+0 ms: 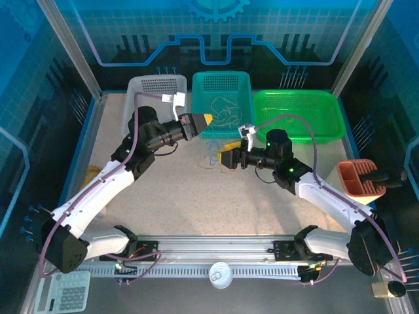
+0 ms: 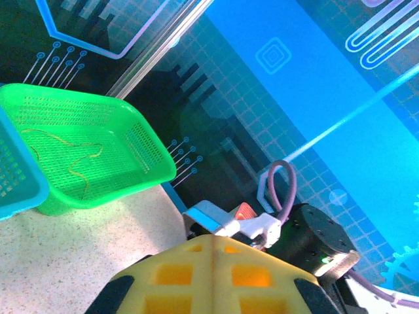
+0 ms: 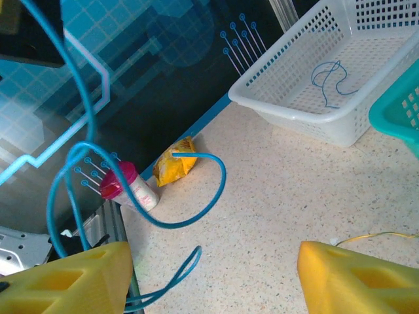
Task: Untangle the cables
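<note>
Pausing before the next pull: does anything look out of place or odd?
Yes. A blue cable loops through the air beside the open right gripper. At the table edge by the wall, a crumpled yellow packet and a pink-capped bottle look like strays.
</note>
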### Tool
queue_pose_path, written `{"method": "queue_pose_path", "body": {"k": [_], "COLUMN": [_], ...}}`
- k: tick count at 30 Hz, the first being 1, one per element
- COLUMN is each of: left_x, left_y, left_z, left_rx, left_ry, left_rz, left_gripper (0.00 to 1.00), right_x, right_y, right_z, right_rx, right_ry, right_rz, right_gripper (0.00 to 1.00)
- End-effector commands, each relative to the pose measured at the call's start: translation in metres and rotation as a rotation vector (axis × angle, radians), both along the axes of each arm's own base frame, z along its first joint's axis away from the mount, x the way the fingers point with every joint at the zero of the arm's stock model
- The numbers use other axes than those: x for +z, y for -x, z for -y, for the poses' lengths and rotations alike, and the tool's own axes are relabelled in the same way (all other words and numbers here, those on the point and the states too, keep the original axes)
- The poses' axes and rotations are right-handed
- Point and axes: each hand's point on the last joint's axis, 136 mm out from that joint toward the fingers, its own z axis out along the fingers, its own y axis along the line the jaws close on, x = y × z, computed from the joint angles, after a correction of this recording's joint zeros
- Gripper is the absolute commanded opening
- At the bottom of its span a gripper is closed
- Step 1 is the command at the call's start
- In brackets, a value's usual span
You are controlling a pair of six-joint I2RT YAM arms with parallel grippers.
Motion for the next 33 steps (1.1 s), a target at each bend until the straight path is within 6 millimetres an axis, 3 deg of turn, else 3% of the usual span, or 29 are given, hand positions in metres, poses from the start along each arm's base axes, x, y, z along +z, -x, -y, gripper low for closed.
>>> {"method": "queue_pose_path", "body": {"k": [1,6,13,22,24,27,33], "left_x": [0.023,0.024,0.019,0.008,0.004,-0.001,0.001], "left_y": [0.01,0.013,0.014,0.013,0.013,0.012,0.011], "left_z": [0.004,0.005,0.005,0.005,0.005,0.005,0.003], "left_rx": [-0.037,-0.044,-0.041,-0.04,-0.037,-0.032,-0.019], "left_ry": [0.045,0.05,0.075,0.086,0.086,0.091,0.096], "left_rz": [0.048,0.048,0.029,-0.002,-0.013,-0.023,-0.018], "left_gripper": [0.0,0.0,0.0,0.0,0.0,0.0,0.0], "right_x": [0.019,0.028,0.039,0.044,0.058,0.059,0.05], "right_y": [-0.004,-0.013,-0.016,-0.019,-0.02,-0.021,-0.019], "right_z": [-0.01,-0.012,-0.007,-0.008,-0.009,-0.008,-0.005], "right_rx": [0.022,0.007,-0.019,-0.015,-0.014,-0.016,-0.017], "right_ry": [-0.031,-0.04,-0.035,-0.041,-0.053,-0.049,-0.04], "right_rz": [0.046,0.079,0.124,0.142,0.174,0.18,0.161], "right_gripper": [0.66,0.66,0.74,0.68,0.66,0.55,0.07]}}
